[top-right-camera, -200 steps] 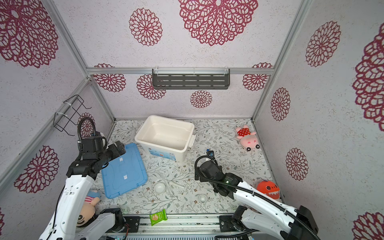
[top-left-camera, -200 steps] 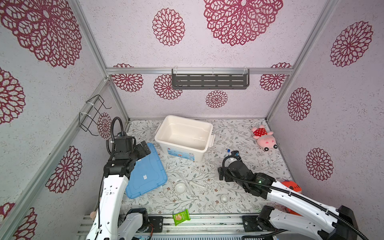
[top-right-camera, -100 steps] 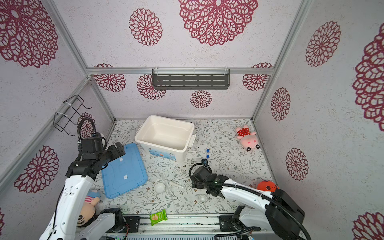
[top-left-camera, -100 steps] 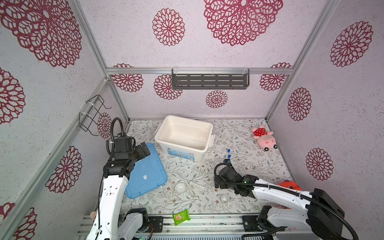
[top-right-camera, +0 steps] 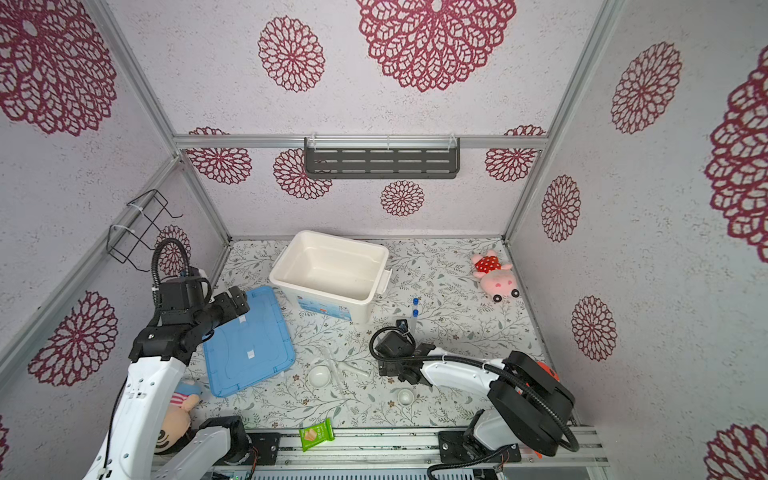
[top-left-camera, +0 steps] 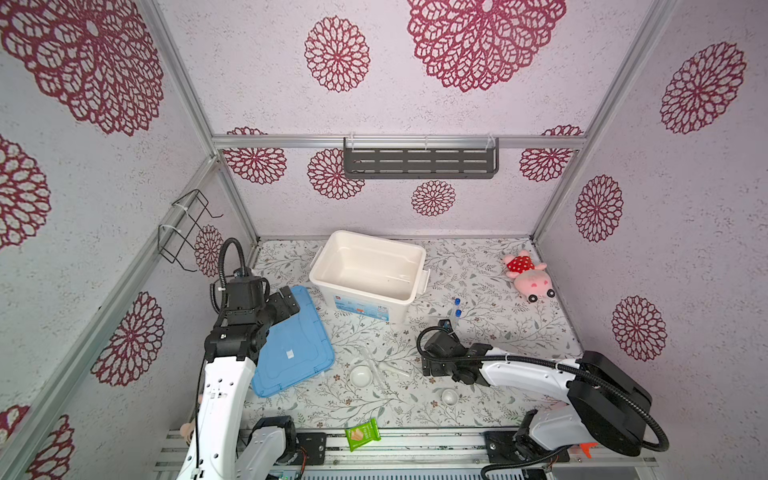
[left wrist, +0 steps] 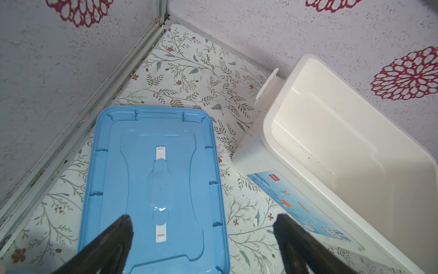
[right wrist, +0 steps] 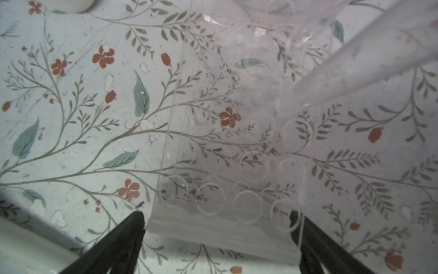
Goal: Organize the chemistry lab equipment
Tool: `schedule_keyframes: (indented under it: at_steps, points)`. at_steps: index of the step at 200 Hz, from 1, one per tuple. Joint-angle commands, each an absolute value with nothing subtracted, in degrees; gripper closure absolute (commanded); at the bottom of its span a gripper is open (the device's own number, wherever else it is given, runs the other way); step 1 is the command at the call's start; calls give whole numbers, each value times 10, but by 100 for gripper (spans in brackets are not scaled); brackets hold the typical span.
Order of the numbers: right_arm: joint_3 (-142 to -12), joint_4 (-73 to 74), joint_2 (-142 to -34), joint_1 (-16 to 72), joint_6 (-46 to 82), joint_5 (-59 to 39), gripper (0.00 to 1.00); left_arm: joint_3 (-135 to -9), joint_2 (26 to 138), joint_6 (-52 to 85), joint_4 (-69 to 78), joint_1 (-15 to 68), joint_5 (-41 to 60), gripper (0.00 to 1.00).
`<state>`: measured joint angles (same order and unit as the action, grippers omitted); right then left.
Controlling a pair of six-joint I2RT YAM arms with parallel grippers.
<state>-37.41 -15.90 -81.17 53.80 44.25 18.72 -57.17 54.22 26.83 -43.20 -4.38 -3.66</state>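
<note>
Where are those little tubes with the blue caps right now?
In both top views the blue-capped tubes stand in a clear rack, right of centre, beside the front right corner of the white bin.

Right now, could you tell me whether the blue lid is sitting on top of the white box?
No, the blue lid lies flat on the table beside the white box, which stands open.

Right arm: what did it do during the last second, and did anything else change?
The right gripper moved down to the clear rack of the blue-capped tubes, jaws open, holding nothing. The left gripper, white dishes, bin and lid stayed put.
</note>
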Motion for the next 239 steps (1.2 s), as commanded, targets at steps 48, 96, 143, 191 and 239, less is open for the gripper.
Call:
schedule_keyframes:
  at_steps: [48, 96, 143, 191, 239]
  points:
    - [-402, -190, -835, 537, 471, 248, 3, -557, 530, 280, -420, -50, -33, 3]
    - [-398, -164, -838, 529, 458, 242, 6, -550, 530, 285, -412, -51, -34, 3]
    - [-381, -149, -831, 511, 459, 224, 10, -533, 532, 301, -385, -52, -22, 3]
    - [-380, -175, -829, 506, 480, 237, 12, -523, 534, 306, -373, -52, -20, 3]
    - [-363, -143, -817, 498, 469, 216, 16, -517, 533, 305, -371, -54, -17, 3]
